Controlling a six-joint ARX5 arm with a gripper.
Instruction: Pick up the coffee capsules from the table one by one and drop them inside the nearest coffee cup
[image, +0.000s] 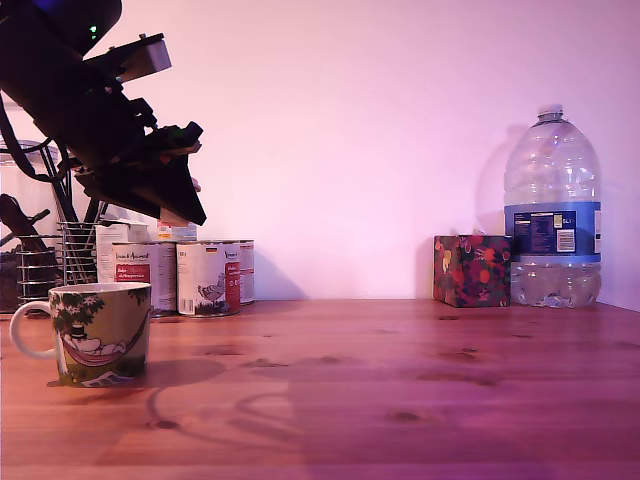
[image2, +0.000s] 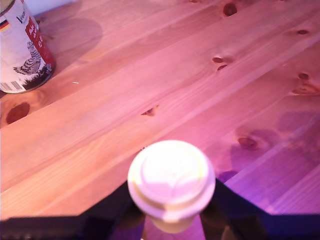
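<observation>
My tool (image2: 172, 220) is closed on a pale cream plastic coffee capsule (image2: 171, 182) with a round flanged lid; the wrist view shows it pinched between the two dark jaws, its flat face turned toward the camera. In the exterior view my arm hangs high above the squat ceramic coffee cup (image: 100, 333) with the white loop handle and the green-and-cream print, which stands on the reddish-brown wooden surface (image: 400, 390) at the exterior view's left.

The main risk, as I judge it, is the release. The tool (image: 175, 215) is well above the cup and seems a little toward the exterior view's right of its mouth, though I cannot tell the depth from this one side view. If I open here, the light capsule may hit the rim, bounce and roll away over the surface. The jaws appear to hold only the body under the flange, so a quick motion could also let the capsule slip or tilt before I am over the opening.

The exterior view gives the cup and my height over it, also the white-labelled tin cans (image: 208, 277), the flowered box (image: 471, 270) and the large water bottle (image: 552, 210) at the back wall. In it the capsule is only a small pale spot under the arm. The wrist view shows the grip clearly and one tin can (image2: 22, 47), but not the cup at all, so I cannot aim by it alone.
</observation>
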